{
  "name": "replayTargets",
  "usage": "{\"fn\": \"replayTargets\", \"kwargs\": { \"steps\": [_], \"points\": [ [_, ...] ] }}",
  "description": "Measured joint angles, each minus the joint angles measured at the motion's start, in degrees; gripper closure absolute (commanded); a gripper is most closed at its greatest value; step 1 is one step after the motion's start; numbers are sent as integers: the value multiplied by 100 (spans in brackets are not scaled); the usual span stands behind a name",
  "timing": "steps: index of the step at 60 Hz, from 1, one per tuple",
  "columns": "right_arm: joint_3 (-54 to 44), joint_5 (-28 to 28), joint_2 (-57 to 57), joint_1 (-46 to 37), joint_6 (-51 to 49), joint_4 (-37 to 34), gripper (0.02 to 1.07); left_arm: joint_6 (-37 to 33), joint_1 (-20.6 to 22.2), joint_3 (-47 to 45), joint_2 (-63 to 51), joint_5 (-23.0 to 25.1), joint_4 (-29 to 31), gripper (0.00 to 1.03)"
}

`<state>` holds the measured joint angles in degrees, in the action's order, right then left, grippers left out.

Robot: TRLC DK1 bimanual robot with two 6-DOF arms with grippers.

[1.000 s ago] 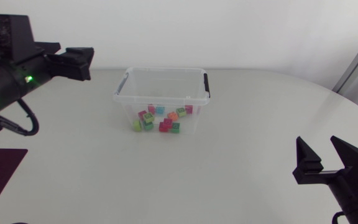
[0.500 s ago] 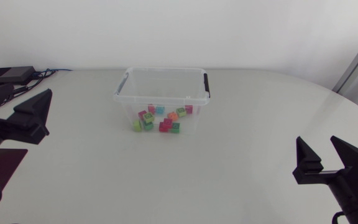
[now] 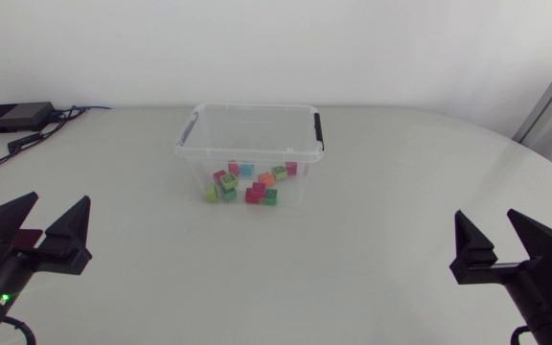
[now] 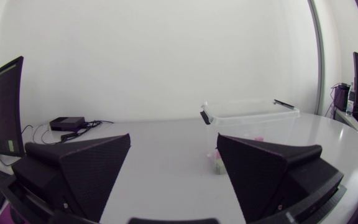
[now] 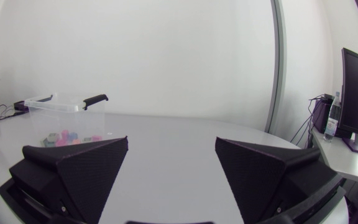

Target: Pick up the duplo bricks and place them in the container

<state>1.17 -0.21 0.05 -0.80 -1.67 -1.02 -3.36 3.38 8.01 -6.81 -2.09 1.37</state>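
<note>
A clear plastic container [image 3: 249,125] with black handles stands at the table's middle back, with several coloured duplo bricks [image 3: 247,182] lying inside it. My left gripper [image 3: 48,225] is open at the near left of the table, nothing between its fingers. My right gripper [image 3: 501,241] is open at the near right, also with nothing in it. In the left wrist view the container [image 4: 250,112] lies ahead of the open gripper [image 4: 173,168]. In the right wrist view the container [image 5: 64,106] with bricks [image 5: 67,135] is ahead and off to one side of the open gripper [image 5: 171,165].
A small black box [image 3: 12,116] with cables sits at the far left corner of the table. A dark red mat [image 3: 27,238] lies under my left gripper at the near left edge.
My left arm has swung from high at the far left down to the near left of the table. The right arm, container and bricks have not moved.
</note>
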Motion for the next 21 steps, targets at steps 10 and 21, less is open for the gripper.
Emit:
{"fn": "replayTargets", "kwargs": {
  "steps": [10,21],
  "points": [
    [0,2,0,28,20,0,6,186,-245,-551,516,127,-42,6],
    [0,2,0,37,22,0,6,212,-295,-691,645,166,-70,6]
  ]
}}
